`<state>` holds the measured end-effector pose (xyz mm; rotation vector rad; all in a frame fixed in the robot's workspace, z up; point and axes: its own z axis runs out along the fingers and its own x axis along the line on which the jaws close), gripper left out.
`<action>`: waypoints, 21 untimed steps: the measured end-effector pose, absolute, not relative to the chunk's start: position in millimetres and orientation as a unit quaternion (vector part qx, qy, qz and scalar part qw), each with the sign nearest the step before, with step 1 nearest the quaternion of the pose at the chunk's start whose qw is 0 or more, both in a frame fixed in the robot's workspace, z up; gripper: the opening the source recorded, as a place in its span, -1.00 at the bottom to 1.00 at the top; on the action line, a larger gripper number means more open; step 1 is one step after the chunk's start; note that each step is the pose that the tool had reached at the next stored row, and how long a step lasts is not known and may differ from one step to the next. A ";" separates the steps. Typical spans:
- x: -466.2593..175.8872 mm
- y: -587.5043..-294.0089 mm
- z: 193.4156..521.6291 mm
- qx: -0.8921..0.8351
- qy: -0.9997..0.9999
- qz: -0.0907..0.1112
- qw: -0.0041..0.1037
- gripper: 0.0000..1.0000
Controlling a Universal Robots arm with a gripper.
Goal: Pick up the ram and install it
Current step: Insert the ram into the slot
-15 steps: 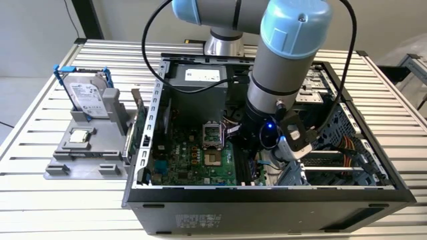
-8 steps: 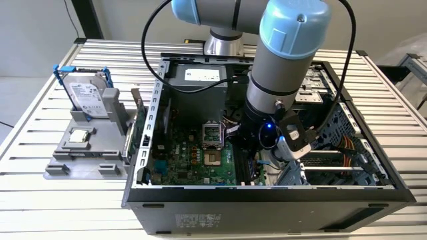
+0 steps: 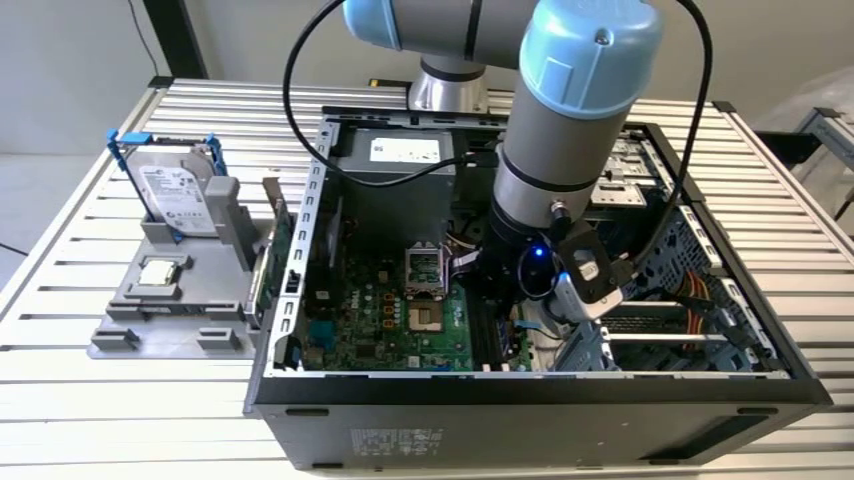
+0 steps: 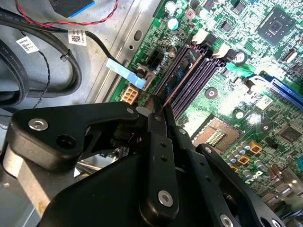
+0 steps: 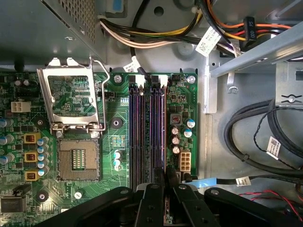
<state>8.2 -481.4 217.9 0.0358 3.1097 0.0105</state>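
The ram point(image 4: 183, 71) is a thin dark board seen edge-on, standing in line with the memory slots point(image 5: 142, 132) on the green motherboard point(image 5: 118, 142). My gripper point(image 5: 166, 191) is shut on the ram's near end, one black finger on each side of it. In the second wrist view the gripper point(image 4: 162, 109) pinches the board where its coppery edge runs toward the white slot latches point(image 4: 202, 36). In the exterior view the arm point(image 3: 547, 200) reaches down into the open computer case point(image 3: 534, 390), over the slots.
An empty processor socket point(image 5: 78, 158) with its raised lid point(image 5: 71, 99) lies beside the slots. Cable bundles point(image 5: 255, 137) and a drive cage point(image 3: 667, 330) crowd the case. On the exterior view's left, a grey fixture point(image 3: 160, 330) holds a hard drive point(image 3: 180, 195) and a small silver chip point(image 3: 160, 270).
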 end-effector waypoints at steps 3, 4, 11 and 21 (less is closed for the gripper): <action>8.1 -481.5 217.9 0.012 1.000 0.003 0.016 -1.00; 8.1 -481.5 217.9 0.012 1.000 0.003 0.016 -1.00; 8.1 -481.5 215.5 0.012 1.000 0.004 0.016 -1.00; 8.1 -481.5 211.5 0.010 1.000 0.006 0.016 -1.00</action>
